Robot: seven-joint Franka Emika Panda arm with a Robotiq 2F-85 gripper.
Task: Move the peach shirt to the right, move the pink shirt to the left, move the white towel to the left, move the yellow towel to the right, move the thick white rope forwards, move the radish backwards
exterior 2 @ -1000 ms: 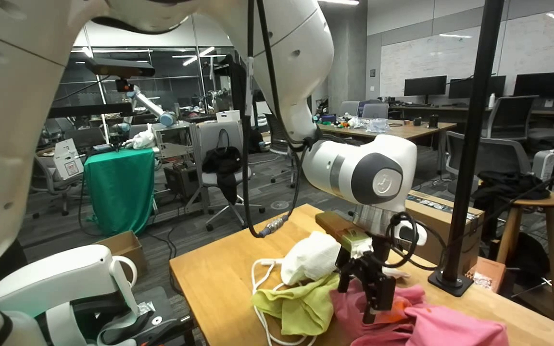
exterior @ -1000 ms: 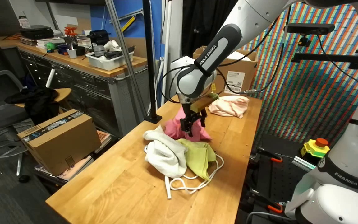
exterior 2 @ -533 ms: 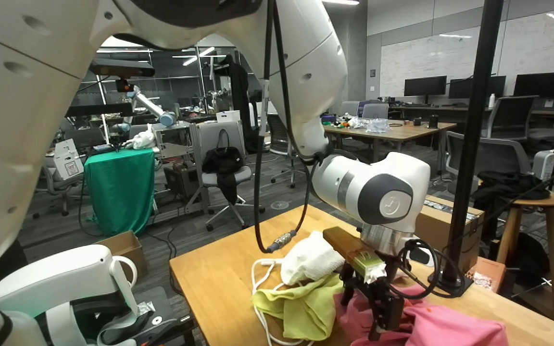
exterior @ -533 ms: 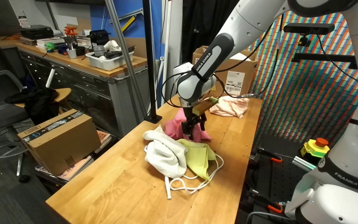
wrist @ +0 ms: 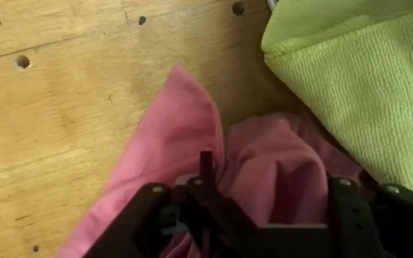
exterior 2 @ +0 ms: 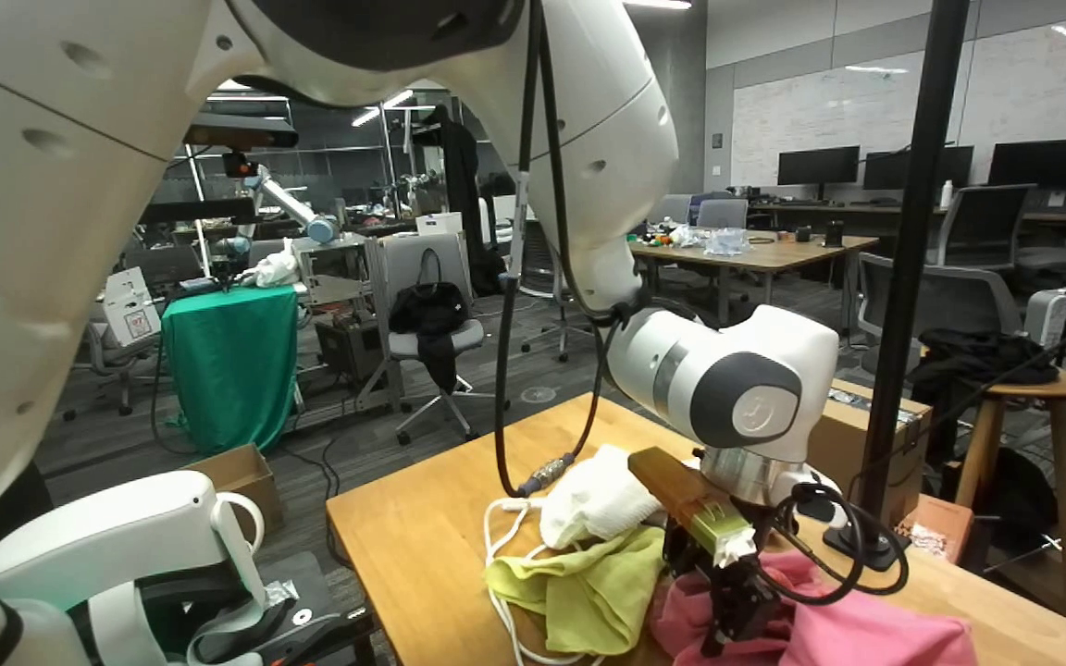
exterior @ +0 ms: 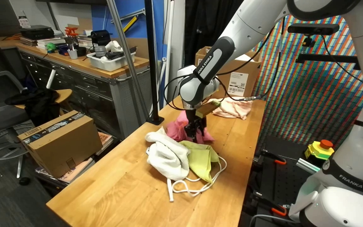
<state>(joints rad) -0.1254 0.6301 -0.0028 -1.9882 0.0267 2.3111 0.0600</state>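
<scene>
My gripper [exterior: 198, 133] is low over the pink shirt [exterior: 175, 130]. In the wrist view its fingers [wrist: 269, 171] stand apart, with folds of the pink shirt [wrist: 174, 125] bulging between them. The fingertips are partly lost in the cloth in an exterior view [exterior 2: 695, 597]. The yellow-green towel [exterior: 202, 160] lies right beside the pink shirt. The white towel [exterior: 169, 160] is crumpled next to it, towards the table's left edge. The thick white rope [exterior: 186, 190] loops out from under both towels. The peach shirt [exterior: 233, 108] lies crumpled at the far end. No radish is in view.
A black post [exterior: 155, 118] rises from the table's edge near the pink shirt. A large cardboard box [exterior: 247, 74] stands behind the peach shirt. The arm's black cable [exterior 2: 866, 564] hangs in loops by the gripper. The wooden table [exterior: 121, 195] has open edges.
My gripper has come down into the pink shirt, and its fingers look somewhat closer together. The pink shirt is slightly pushed. The towels, rope and peach shirt have not moved.
</scene>
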